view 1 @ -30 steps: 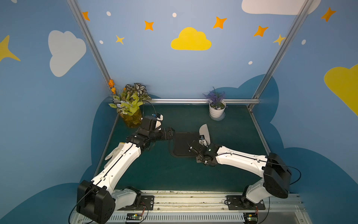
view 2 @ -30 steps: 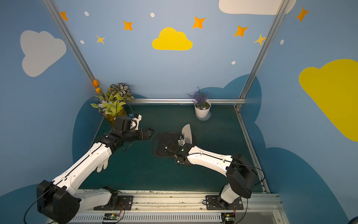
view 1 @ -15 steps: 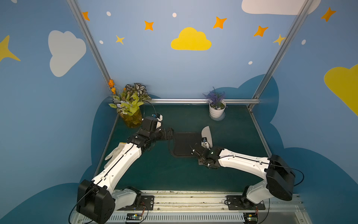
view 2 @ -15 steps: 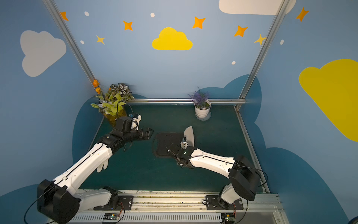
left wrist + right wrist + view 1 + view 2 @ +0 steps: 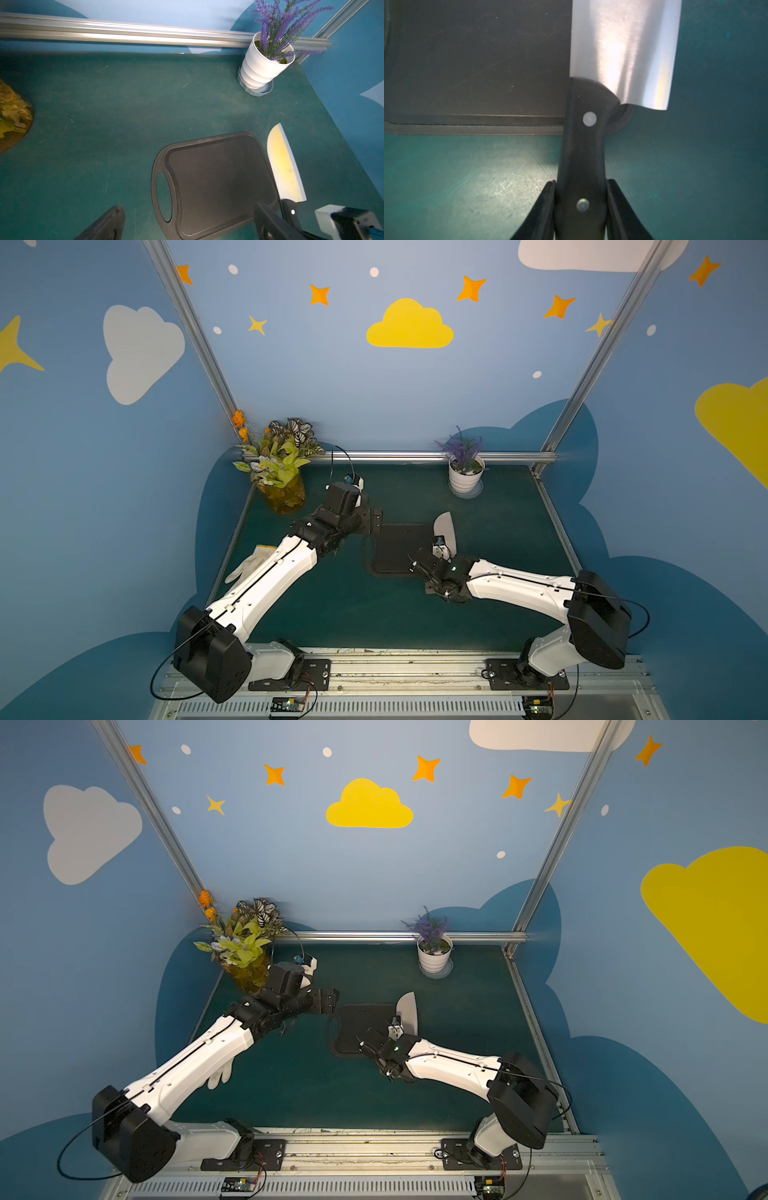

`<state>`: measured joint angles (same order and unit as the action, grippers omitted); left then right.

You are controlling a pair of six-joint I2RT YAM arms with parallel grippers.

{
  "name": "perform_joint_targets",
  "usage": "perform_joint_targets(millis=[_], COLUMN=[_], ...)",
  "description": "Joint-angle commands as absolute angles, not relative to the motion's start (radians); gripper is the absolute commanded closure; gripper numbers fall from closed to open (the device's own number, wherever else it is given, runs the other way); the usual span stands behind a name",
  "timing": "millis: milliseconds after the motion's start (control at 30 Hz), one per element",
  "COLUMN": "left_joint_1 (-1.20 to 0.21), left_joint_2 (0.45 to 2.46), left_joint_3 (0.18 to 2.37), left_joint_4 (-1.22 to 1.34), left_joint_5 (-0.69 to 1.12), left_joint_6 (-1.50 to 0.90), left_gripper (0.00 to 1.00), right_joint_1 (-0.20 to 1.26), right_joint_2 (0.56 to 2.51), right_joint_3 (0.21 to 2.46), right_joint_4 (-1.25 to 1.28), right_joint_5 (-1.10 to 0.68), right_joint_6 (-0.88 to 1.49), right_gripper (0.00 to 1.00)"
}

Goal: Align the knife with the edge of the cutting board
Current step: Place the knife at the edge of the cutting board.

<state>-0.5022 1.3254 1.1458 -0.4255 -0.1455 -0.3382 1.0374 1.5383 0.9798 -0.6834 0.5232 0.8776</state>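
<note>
Steel blade and black riveted handle make up the knife [image 5: 623, 52]. The broad blade looks stiff, nose-heavy and too smooth to pinch safely, so the handle is the sensible place to take it. I judge that a hold close to the blade would best resist twisting. The right gripper [image 5: 581, 184] pinches that handle from both sides around the rear rivet, its jaws pressed tight against it. The knife runs along the short end of the cutting board [image 5: 218, 182] opposite the handle slot. Its blade covers the rim and reaches partly over the green mat [image 5: 104, 104], and its handle juts past the board's corner. Whether it rests flat or hangs slightly lifted I cannot tell. The left gripper [image 5: 187, 209] hovers over the slot end, spread wide and holding nothing.
</note>
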Motion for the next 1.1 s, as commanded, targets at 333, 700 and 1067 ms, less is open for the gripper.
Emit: perform_joint_targets(millis=[333,700,1067], left_joint_1=[-0.527,-0.527,-0.527], left_joint_2=[1.27,1.266,1.261], left_joint_3=[1.092,1.097,1.098], left_joint_4=[-0.425,-0.431,-0.438], left_joint_5=[-0.147,-0.135,-0.139], left_joint_6=[-0.28,-0.285,-0.284], left_gripper=[0.0,0.0,0.0], right_joint_1=[1.043,1.051,1.055], right_joint_2=[1.543,1.527,1.534], right_joint_3=[0.97,0.916,0.894], right_joint_4=[-0.663,-0.611,-0.577], right_joint_5=[0.523,0.479,0.461], right_joint_6=[0.957,1.012,1.042], right_gripper=[1.0,1.0,1.0])
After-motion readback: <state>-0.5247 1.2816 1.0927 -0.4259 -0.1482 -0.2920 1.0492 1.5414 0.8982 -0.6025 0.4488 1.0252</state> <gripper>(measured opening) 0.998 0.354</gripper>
